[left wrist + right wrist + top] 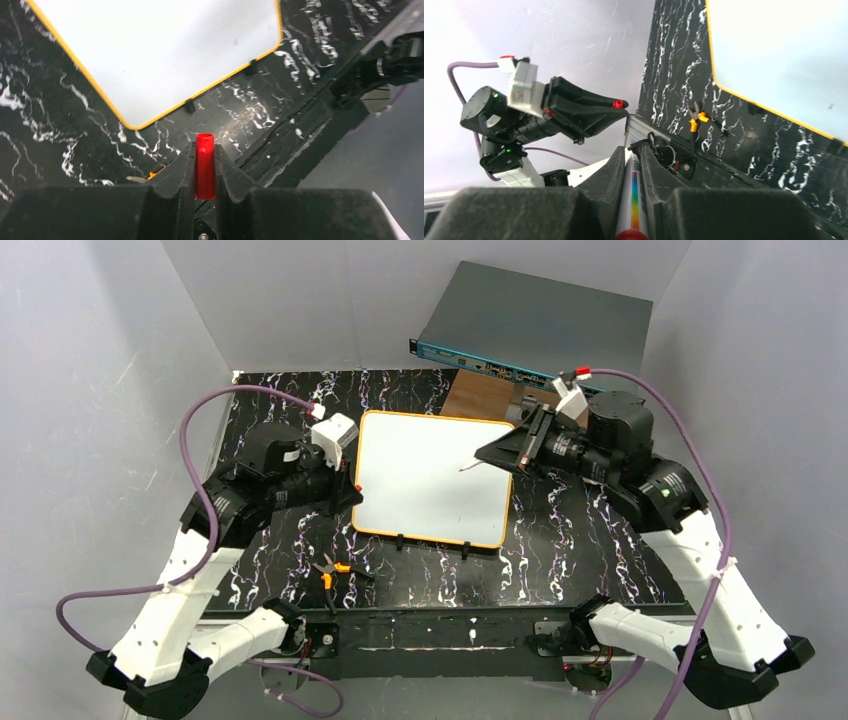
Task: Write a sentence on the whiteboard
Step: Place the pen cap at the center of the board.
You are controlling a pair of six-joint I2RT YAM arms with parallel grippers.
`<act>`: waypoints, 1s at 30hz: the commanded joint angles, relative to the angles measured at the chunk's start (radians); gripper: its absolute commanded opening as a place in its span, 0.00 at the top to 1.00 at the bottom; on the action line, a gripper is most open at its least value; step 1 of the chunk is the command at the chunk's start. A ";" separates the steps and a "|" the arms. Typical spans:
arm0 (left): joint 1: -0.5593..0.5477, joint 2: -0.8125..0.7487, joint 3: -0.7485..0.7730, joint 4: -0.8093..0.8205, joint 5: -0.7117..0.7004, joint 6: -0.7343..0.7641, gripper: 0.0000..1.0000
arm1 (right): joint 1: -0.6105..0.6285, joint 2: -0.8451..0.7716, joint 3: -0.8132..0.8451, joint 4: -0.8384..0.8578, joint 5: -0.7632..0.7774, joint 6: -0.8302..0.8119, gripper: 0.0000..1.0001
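left wrist: red cap (204, 165) between shut fingers (176, 181)

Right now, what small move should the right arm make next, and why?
Probably lower the marker until its tip touches the whiteboard and start the first letter. It looks blank, the right fingers grip the marker over its right edge, and the left fingers hold the red cap aside.

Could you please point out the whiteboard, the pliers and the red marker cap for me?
whiteboard (425, 485), top external view, bare white surface.
pliers (341, 567), top external view, orange handle.
red marker cap (204, 165), left wrist view, its middle.
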State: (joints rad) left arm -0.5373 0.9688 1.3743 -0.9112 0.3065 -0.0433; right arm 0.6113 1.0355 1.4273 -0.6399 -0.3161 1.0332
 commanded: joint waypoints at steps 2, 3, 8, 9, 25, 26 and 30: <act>0.055 0.018 -0.075 -0.020 -0.171 -0.054 1.00 | -0.036 -0.071 0.015 -0.106 0.056 -0.108 0.99; 0.093 0.027 -0.087 -0.024 -0.179 -0.070 1.00 | -0.037 -0.077 0.013 -0.119 0.061 -0.114 0.99; 0.237 0.020 -0.172 0.013 -0.327 -0.170 1.00 | -0.041 -0.115 -0.017 -0.141 0.076 -0.119 0.99; 0.255 0.018 -0.193 0.027 -0.364 -0.181 1.00 | -0.040 -0.121 -0.025 -0.140 0.078 -0.115 0.99; 0.434 0.139 -0.514 0.276 -0.674 -0.595 0.98 | -0.041 -0.164 -0.093 -0.142 0.085 -0.118 0.99; 0.435 0.151 -0.521 0.265 -0.711 -0.613 0.97 | -0.041 -0.171 -0.095 -0.147 0.091 -0.120 0.99; 0.452 0.188 -0.553 0.229 -0.745 -0.679 0.93 | -0.041 -0.192 -0.113 -0.159 0.112 -0.127 0.99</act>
State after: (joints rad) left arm -0.1024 1.1343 0.8543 -0.6662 -0.3439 -0.6193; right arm 0.5755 0.8719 1.3251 -0.7990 -0.2359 0.9306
